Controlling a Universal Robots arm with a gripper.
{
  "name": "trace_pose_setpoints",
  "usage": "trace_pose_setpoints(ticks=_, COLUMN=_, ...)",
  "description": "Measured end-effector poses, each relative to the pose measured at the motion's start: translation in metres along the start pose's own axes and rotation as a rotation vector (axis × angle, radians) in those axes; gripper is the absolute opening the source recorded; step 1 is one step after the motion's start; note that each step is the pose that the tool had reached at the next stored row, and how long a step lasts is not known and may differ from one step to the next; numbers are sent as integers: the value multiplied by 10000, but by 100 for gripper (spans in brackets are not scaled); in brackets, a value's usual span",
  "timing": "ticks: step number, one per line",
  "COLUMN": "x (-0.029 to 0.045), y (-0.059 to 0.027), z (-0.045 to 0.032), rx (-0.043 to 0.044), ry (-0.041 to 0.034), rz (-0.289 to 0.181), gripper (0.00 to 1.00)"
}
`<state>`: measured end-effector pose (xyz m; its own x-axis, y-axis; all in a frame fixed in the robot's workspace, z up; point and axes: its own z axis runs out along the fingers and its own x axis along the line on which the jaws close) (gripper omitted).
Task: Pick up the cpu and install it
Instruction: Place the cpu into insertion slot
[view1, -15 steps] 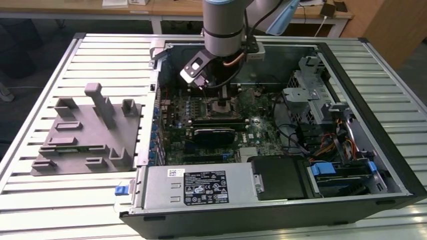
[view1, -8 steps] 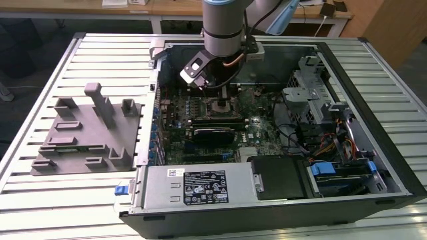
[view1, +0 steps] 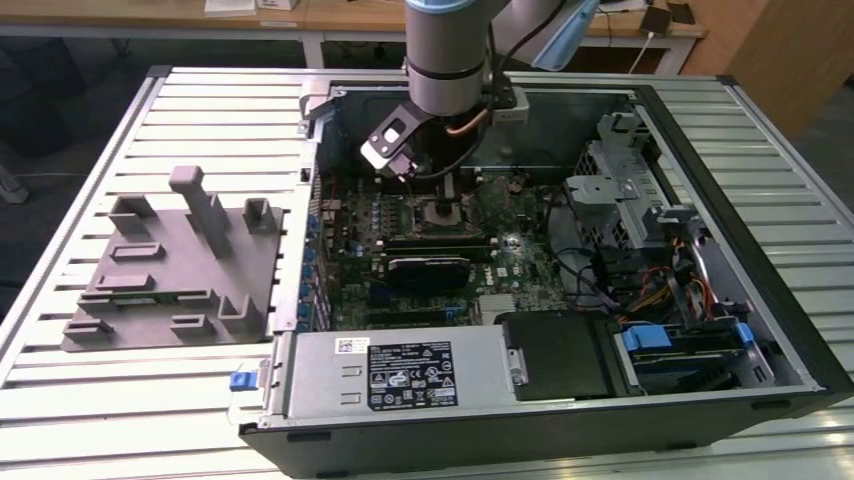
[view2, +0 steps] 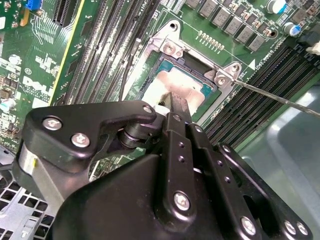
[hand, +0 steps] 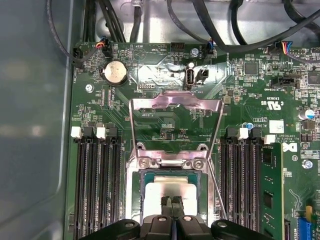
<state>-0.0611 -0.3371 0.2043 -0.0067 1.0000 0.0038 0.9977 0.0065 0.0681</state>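
ribbed metal bench (view1: 160, 130) carries an open computer case (view1: 534, 430) at the centre of the exterior view. inside, the cpu (hand: 155, 192) lies in its socket, load plate (hand: 175, 100) raised. the tool (hand: 172, 201), fingertips clenched together, hides part of its top; contact unclear.

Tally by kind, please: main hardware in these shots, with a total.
cpu: 1
gripper: 1
socket load plate: 1
coin cell: 1
grey fixture block: 1
PC case: 1
Total: 6
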Motion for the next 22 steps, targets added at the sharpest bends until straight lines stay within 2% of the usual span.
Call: trace_pose_setpoints(ticks=22, x=-1, y=-5, z=61, rx=3, ry=-5, rz=0, gripper=11)
